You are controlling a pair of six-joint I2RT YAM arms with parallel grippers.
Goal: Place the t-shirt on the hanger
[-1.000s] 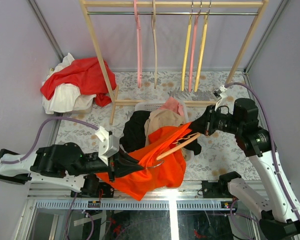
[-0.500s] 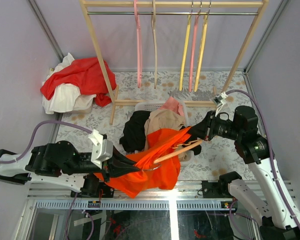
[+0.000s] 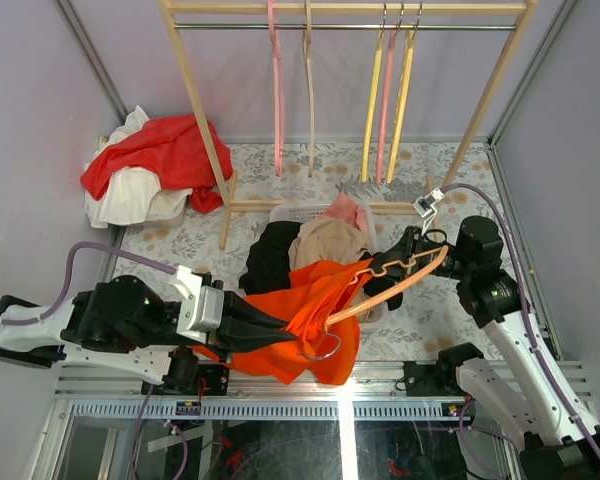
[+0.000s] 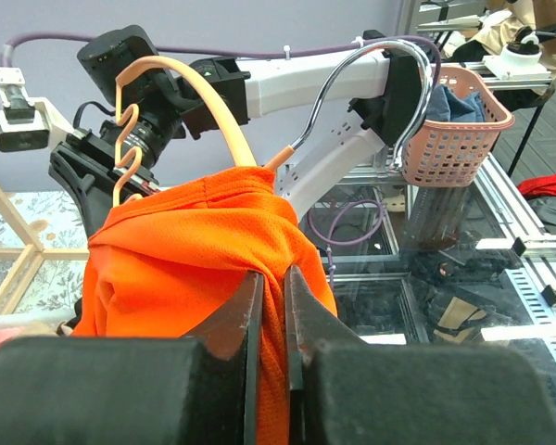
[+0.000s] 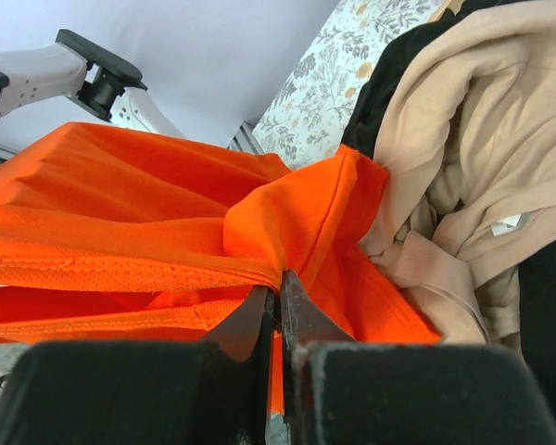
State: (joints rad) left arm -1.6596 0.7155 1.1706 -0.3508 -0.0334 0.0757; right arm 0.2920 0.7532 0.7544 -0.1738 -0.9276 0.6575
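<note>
The left gripper's (image 4: 271,278) jaws are pressed together on a fold of the t-shirt (image 3: 308,296). The right gripper's (image 5: 278,280) jaws are likewise clamped on an edge of the orange cloth. The shirt hangs stretched between the two, above the table's (image 3: 170,245) near edge at its middle. The hanger (image 3: 385,298) lies partly inside the shirt. Its curved arm and wavy bar reach toward the right gripper, and its silver hook (image 3: 326,351) sticks out on the near side. Behind lies a tan garment (image 3: 325,240).
</note>
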